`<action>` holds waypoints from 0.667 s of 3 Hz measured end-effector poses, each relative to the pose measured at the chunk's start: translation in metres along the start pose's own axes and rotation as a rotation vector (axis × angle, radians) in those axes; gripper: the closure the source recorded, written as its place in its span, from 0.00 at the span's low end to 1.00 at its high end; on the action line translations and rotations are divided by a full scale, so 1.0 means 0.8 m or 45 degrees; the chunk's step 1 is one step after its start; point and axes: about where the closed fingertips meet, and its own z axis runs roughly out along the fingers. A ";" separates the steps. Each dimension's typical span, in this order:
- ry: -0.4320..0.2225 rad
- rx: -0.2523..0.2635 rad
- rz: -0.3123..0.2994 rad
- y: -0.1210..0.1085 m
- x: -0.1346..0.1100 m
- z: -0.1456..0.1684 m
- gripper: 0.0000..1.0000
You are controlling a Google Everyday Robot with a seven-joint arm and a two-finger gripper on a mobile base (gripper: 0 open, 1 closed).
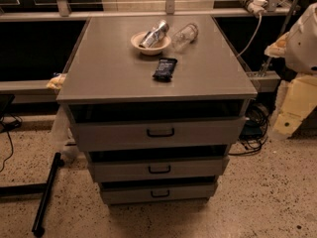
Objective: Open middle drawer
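A grey metal cabinet (pixel 124 78) stands in the middle of the camera view with three drawers stacked in its front. The middle drawer (pixel 198 168) is the medium grey front with a small black loop handle (pixel 159 169). It sits between the tall top drawer (pixel 208 132) and the narrow bottom drawer (pixel 193 191). A dark gap shows above each drawer front. My open gripper is in view at the right edge. A white rounded part of my arm (pixel 303 38) also shows at the right edge, to the right of the drawers.
On the cabinet top lie a bowl (pixel 148 46) holding a metal can (pixel 154 33), a clear bottle (pixel 184 35) on its side and a dark snack bag (pixel 165 69). A black pole (pixel 47 192) lies on the floor at the left. Cables (pixel 255 128) lie at the right.
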 end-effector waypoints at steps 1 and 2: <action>-0.002 0.006 0.000 0.000 0.000 0.000 0.00; -0.028 0.010 0.004 0.010 0.006 0.036 0.00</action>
